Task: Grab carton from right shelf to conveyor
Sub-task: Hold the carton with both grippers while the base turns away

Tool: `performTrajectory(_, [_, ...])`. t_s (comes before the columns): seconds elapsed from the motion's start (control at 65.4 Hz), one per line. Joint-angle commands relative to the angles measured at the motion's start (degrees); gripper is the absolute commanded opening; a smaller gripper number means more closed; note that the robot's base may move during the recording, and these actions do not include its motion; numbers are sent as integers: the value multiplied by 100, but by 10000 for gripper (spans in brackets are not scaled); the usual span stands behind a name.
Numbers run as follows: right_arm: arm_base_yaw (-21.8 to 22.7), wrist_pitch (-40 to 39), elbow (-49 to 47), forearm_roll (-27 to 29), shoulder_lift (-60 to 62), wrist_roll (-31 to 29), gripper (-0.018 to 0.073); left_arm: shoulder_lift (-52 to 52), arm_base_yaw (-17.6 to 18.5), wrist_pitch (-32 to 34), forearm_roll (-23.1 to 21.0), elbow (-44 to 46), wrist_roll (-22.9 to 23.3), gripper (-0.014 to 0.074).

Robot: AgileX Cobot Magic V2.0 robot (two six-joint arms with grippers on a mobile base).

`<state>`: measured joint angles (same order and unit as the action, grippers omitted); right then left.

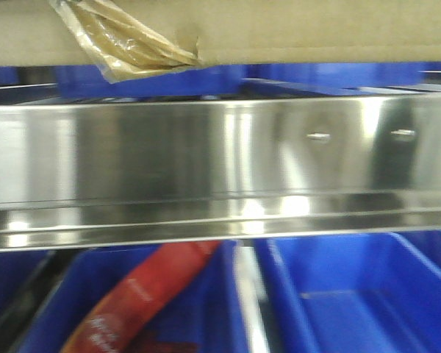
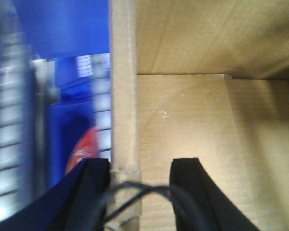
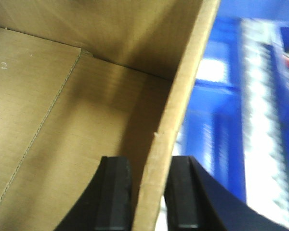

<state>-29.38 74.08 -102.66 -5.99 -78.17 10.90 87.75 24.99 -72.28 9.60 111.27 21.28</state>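
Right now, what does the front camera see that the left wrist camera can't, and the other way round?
Only the front view: torn tape dangling under the carton, and a shiny metal shelf rail across the frame. Only the left wrist view: the carton's bare inside, with the left jaws straddling its side wall, one inside, one outside. Both: the brown carton, blue bins and something red.

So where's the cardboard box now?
The plain brown cardboard carton spans the front view's top, above the shiny metal shelf rail; the left gripper and right gripper each straddle a wall.
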Motion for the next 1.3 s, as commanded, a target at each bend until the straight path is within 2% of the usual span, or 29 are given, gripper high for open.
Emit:
performTrajectory(0.0, [4,-412,6,160,44,-155,-63,-62,112,232,-439,14,-138,-17])
performTrajectory(1.284, [4,-412,6,160,44,-155,-63,-62,101,232,-429,14,-138,-17])
